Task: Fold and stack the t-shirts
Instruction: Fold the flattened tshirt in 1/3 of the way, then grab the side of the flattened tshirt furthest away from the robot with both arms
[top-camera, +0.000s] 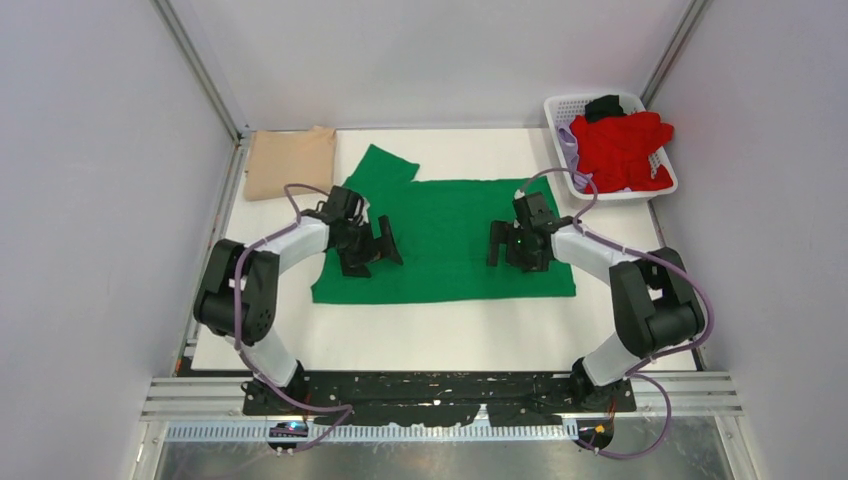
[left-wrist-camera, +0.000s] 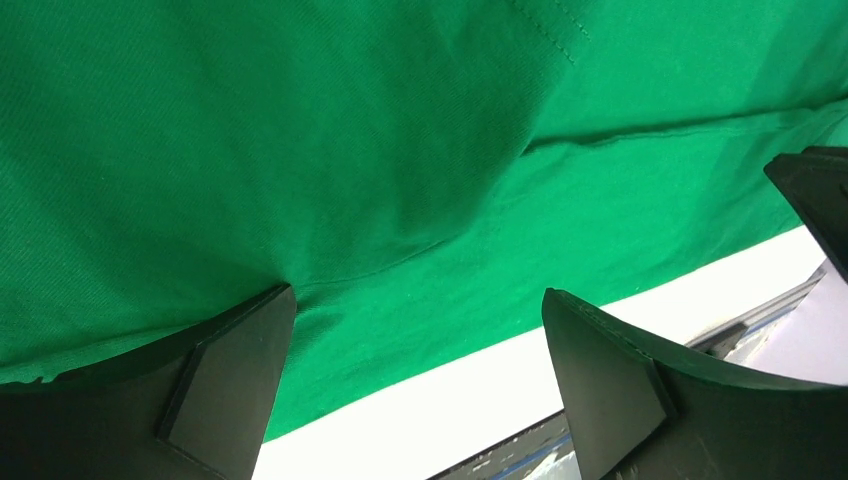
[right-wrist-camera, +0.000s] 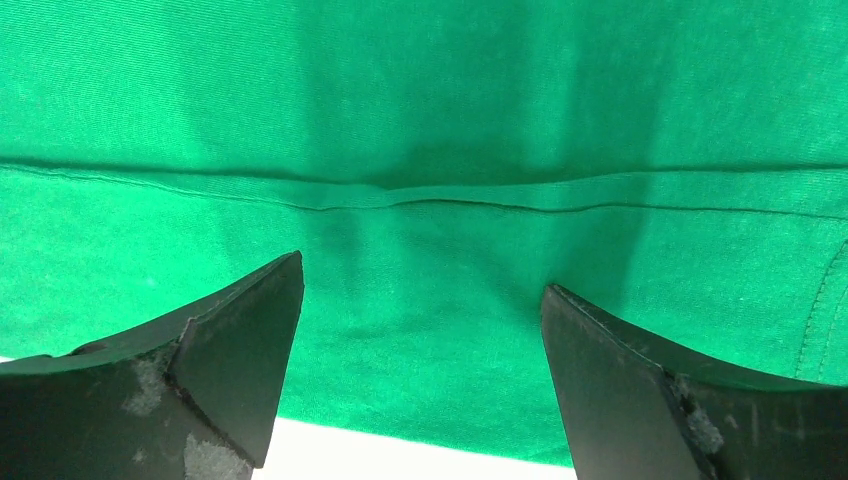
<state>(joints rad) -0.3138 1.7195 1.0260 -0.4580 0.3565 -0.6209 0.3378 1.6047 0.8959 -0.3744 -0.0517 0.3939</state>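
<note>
While both arms reach in over the bright green short-sleeved cloth t-shirt (top-camera: 450, 205), you can see that it lies spread flat across the middle of the white table (top-camera: 450, 335), with one sleeve poking out at its far left corner.

Your left gripper (top-camera: 372, 256) sits low over the shirt's left part with its two black fingers set wide apart and nothing between them. In the left wrist view the gripper (left-wrist-camera: 415, 295) looks down on wrinkled green cloth (left-wrist-camera: 300, 150), and a strip of bare table (left-wrist-camera: 480, 380) shows just past the shirt's edge.

Your right gripper (top-camera: 515, 250) is over the shirt's right part, spread just as wide and holding nothing. Its own camera shows the gripper (right-wrist-camera: 422, 272) above green cloth (right-wrist-camera: 420, 90) crossed by a stitched seam, near the cloth's edge.

At the far left corner of the table you have a folded tan t-shirt (top-camera: 292, 160) lying flat, well apart from the green one.

At the far right, the white plastic lattice basket (top-camera: 560, 105) holds a crumpled red t-shirt (top-camera: 620, 150), with a black garment (top-camera: 603, 106) behind it and a lilac garment (top-camera: 568, 140) draped at the basket's left side.
</note>
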